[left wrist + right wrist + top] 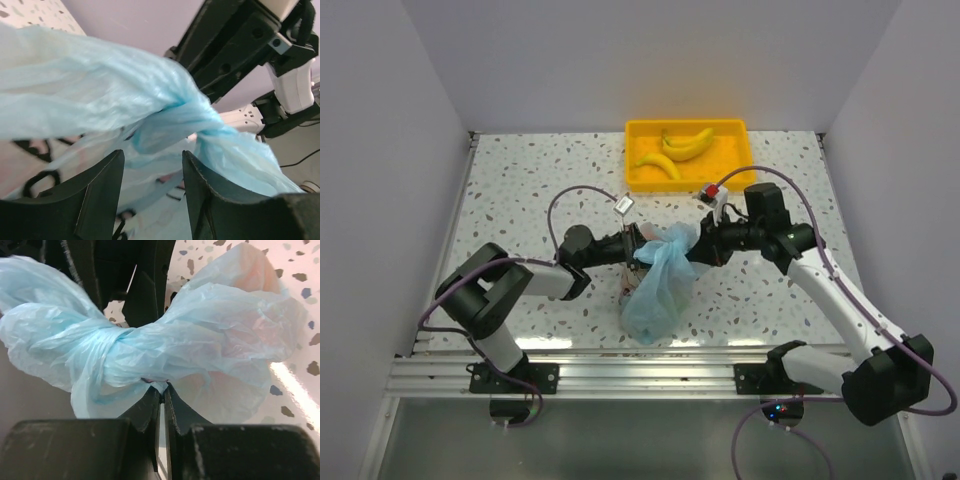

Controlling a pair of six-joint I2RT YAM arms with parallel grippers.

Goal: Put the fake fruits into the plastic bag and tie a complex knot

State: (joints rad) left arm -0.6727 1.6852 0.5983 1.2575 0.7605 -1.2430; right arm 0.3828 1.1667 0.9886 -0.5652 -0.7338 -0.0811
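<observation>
The light-blue plastic bag (654, 285) stands between the two arms, its top gathered into a twisted knot (672, 240). My right gripper (698, 247) reaches in from the right and is shut on a fold of the bag's film just under the knot (107, 347), its tips (163, 389) pinched together. My left gripper (638, 247) comes from the left; its jaws (152, 160) stand apart with bag film (100, 85) beyond them and the knot (185, 112) above. Orange-pink shapes show faintly through the film (235, 295). Three bananas (682, 148) lie in the tray.
The yellow tray (740, 165) sits at the back of the speckled table, just behind the right arm's wrist. Purple cables loop over both arms. White walls close in the left, right and back. An aluminium rail runs along the near edge.
</observation>
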